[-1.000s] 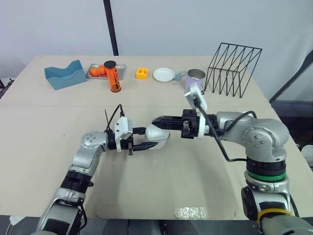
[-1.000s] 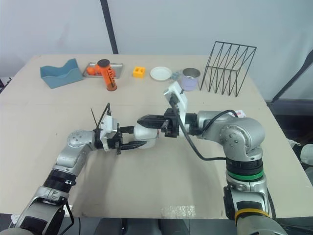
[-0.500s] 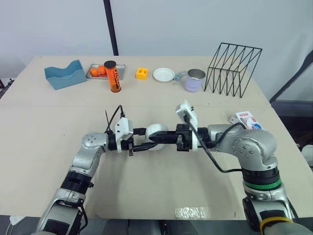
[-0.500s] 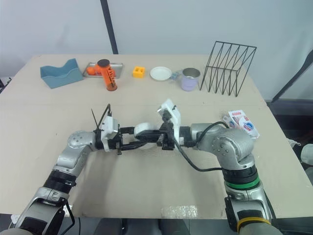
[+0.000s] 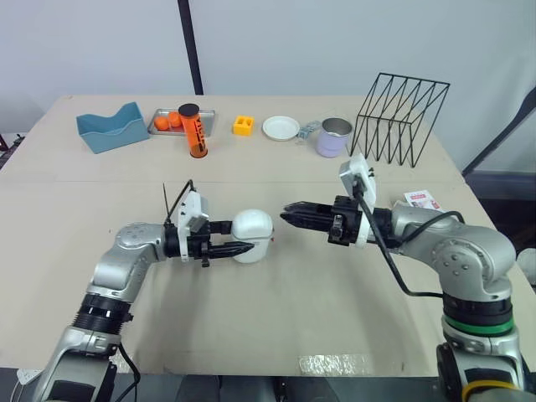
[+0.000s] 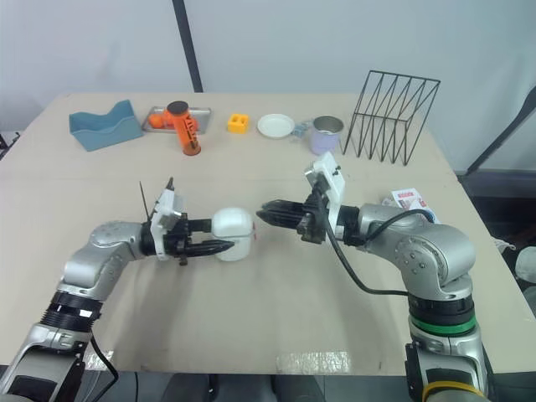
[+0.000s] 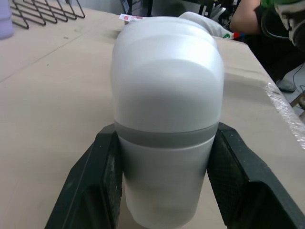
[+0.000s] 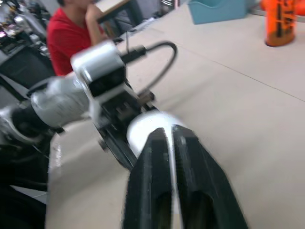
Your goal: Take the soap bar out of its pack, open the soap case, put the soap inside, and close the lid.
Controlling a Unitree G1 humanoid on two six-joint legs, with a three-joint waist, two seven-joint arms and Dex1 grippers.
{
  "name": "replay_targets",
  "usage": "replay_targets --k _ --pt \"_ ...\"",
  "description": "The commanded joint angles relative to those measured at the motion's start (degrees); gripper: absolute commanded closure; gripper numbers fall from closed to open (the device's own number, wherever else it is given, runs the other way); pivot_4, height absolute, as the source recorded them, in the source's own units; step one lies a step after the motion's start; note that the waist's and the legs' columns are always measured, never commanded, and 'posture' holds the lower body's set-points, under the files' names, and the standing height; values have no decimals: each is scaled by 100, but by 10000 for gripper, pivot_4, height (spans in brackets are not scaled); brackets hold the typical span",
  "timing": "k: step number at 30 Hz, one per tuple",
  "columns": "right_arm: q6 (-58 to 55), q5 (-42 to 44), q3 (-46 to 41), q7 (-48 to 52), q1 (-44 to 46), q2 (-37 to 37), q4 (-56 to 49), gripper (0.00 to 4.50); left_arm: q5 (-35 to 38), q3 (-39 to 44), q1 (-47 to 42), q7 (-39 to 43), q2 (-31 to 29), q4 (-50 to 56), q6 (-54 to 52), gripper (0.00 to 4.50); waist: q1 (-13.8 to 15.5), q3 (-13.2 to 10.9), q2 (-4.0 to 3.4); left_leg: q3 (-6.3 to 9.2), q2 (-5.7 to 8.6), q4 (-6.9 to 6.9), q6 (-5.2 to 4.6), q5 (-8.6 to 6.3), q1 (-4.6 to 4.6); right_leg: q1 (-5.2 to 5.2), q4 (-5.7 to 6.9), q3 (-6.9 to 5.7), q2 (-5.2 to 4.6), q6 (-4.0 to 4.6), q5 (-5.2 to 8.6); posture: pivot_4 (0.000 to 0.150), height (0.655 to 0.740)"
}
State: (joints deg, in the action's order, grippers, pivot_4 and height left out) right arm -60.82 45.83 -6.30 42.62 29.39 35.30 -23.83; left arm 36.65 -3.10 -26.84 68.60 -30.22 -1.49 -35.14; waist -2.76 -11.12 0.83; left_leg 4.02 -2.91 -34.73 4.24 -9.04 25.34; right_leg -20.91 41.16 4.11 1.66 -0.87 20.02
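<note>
**Soap case** (image 5: 256,229): white, oval, with a grey band at the seam and the lid closed. It is located at the middle of the table (image 5: 276,335); it is held up off the surface.

**Left gripper** (image 5: 239,237): clamped on the case across the grey band, one black finger (image 7: 93,191) pressed to each side.

**Right gripper** (image 5: 286,216): held just right of the case and apart from it, pointed left toward it. Its fingers are opening and nothing is held.

**Soap pack** (image 5: 421,199): white with red and blue print, laid flat near the right edge and partly hidden behind the right arm.

**Far row, left to right:**
- blue holder (image 5: 109,127)
- metal tray (image 5: 208,117) with orange fruit
- orange bottle (image 5: 193,131)
- yellow block (image 5: 243,126)
- white plate (image 5: 280,127)
- lavender mug (image 5: 333,137)
- black wire rack (image 5: 400,117)

**Person** (image 8: 66,36): in a red shirt, seen beyond the table in the right wrist view.
</note>
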Motion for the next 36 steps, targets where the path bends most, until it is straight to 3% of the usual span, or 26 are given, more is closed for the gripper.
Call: replay_targets --k 1,2,11,16,25,31,33,35,36 --pt "571 -167 -280 347 -183 422 -86 7876 1432 557 -104 -497 -194 619 -2086 25629 1 -1 1 0 0 0 0 0 0 0 -2 0 0 0 0 1500 7371" --pt "657 -230 -253 424 -249 513 -91 3281 1533 586 -155 -612 -169 563 -2287 25629 2 -1 1 0 0 0 0 0 1 0 -2 0 -1 0 0 1500 7371" --pt "1098 -512 60 819 -649 839 -168 3281 1950 719 -757 -1765 300 -25 -3802 25629 11 -2 3 -2 2 0 0 0 -2 2 -4 3 -1 -2 1 1500 7371" --pt "1225 -639 195 763 -697 800 -124 3281 2349 1392 -1219 -2691 849 -678 -4438 25629 14 -2 5 0 5 -5 0 0 -2 6 -3 3 -3 -7 4 1500 7371" --pt "1330 -704 322 699 -659 718 -88 3281 1966 1565 -1671 -3913 1325 -1223 -5677 25629 17 -2 6 1 11 -8 3 2 -2 9 -3 3 -9 -6 3 1500 7371" --pt "1378 -735 379 652 -670 662 -102 3281 1695 1345 -1702 -4362 1310 -1331 -5736 25629 17 -2 6 2 12 -6 10 6 -2 9 -2 2 -10 -5 3 1500 7371" --pt "1391 -744 386 646 -665 647 -99 0 1661 1320 -1715 -4472 1308 -1370 -5736 15579 12 -2 6 1 12 -6 13 8 -4 9 -1 4 -10 -5 3 1500 7371" --pt "1409 -768 409 638 -651 623 -91 0 1632 1272 -1734 -4520 1287 -1370 -5736 10683 13 -2 6 1 12 -2 18 11 -7 10 0 4 -9 -5 2 1500 7371" --pt "1413 -777 418 633 -643 610 -88 0 1667 1248 -1747 -4534 1269 -1368 -5736 5959 13 -2 6 1 13 -2 18 11 -7 10 0 5 -10 -5 2 1500 7371"
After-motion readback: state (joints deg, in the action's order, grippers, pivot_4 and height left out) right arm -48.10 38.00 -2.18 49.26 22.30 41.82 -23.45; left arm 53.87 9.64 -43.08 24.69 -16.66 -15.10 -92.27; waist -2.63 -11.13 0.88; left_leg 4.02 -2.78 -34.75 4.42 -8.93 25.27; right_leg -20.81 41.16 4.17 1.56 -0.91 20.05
